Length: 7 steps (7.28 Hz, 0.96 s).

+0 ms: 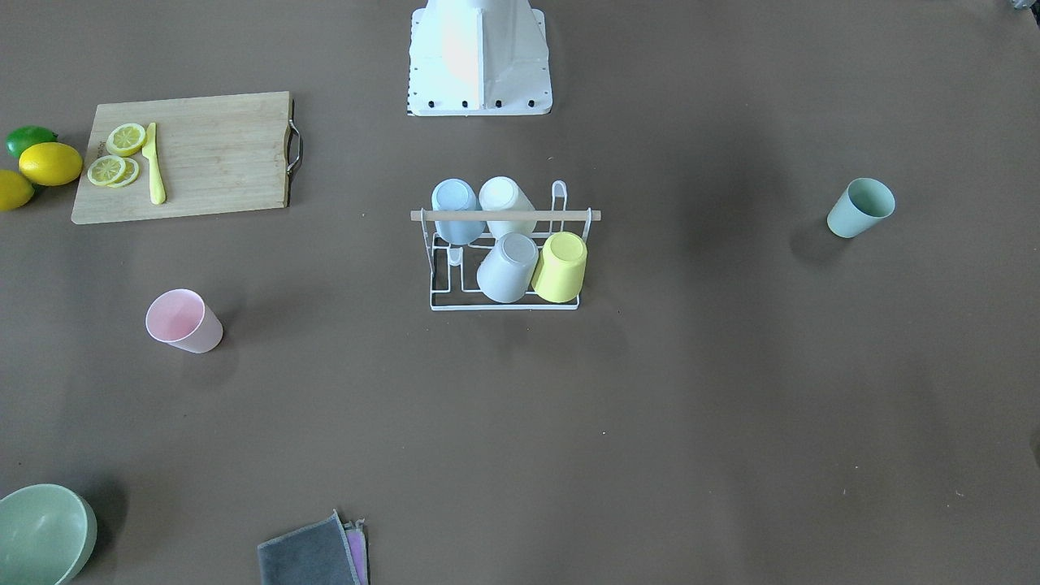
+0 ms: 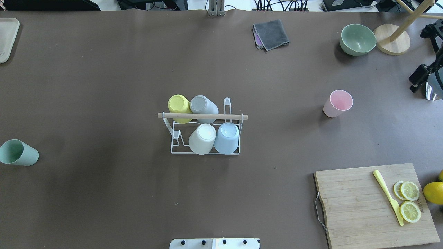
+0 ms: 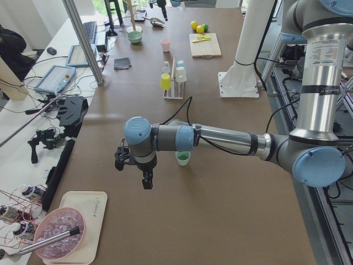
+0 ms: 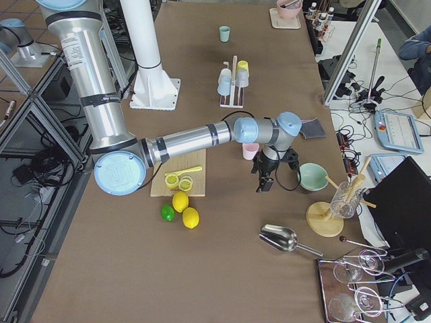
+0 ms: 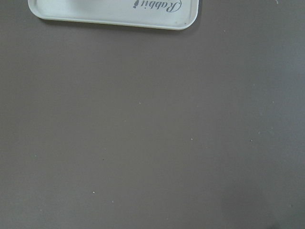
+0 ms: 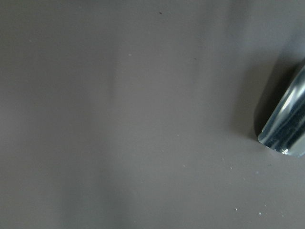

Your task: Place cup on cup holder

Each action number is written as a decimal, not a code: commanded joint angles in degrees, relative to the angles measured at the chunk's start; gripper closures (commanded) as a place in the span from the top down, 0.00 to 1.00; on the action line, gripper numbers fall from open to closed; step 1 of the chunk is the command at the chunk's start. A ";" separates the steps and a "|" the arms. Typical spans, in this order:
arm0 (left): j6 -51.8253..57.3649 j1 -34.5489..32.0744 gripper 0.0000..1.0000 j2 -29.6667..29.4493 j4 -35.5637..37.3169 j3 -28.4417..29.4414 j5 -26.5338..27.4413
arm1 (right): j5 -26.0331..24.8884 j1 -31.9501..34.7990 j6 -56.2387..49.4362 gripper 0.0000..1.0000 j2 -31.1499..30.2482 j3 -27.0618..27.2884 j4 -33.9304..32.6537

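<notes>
Presently the left gripper [image 3: 146, 181] and right gripper [image 4: 263, 182] hang over bare table (opening: cannot tell). The cup holder [image 2: 204, 116] stands mid-table with four cups on it. The pink cup [image 2: 337, 103] and green cup [image 2: 17, 152] sit well apart from it.

The left arm [image 3: 223, 139] rose on an upright upper link, bent at the elbow and ran its forearm out nearly level. Its wrist [image 3: 138, 138] turned downward, so the left gripper [image 3: 146, 181] hung pointing straight down. The right arm [image 4: 192, 139] took much the same pose: upper link upright, forearm stretched out almost horizontal, wrist [image 4: 283, 131] folded over and the right gripper [image 4: 264, 182] aimed down. For both grippers, how far open the fingers were could not be told.
</notes>
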 commanded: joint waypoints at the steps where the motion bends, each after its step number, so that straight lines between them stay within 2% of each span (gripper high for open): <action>1: 0.51 4.70 0.98 -7.09 10.42 0.76 0.81 | 2.44 -1.25 0.86 1.00 6.96 -3.98 -1.67; 2: 2.51 7.34 0.98 -11.23 15.00 1.55 3.87 | 5.07 -1.34 2.78 1.00 8.38 -6.78 -1.32; 3: 6.01 7.80 0.98 -14.49 18.53 3.39 5.20 | 5.80 -1.26 5.24 1.00 13.61 -13.25 -1.23; 4: 10.92 8.76 0.98 -16.43 21.18 4.19 5.48 | 7.20 -1.26 6.31 1.00 16.28 -18.01 -0.71; 5: 11.32 11.64 0.98 -18.89 21.55 7.16 5.48 | 8.34 -1.17 6.93 1.00 16.82 -19.89 -0.35; 7: 11.32 14.39 0.98 -23.55 21.47 13.92 5.48 | 14.47 0.84 15.68 1.00 17.27 -27.51 6.12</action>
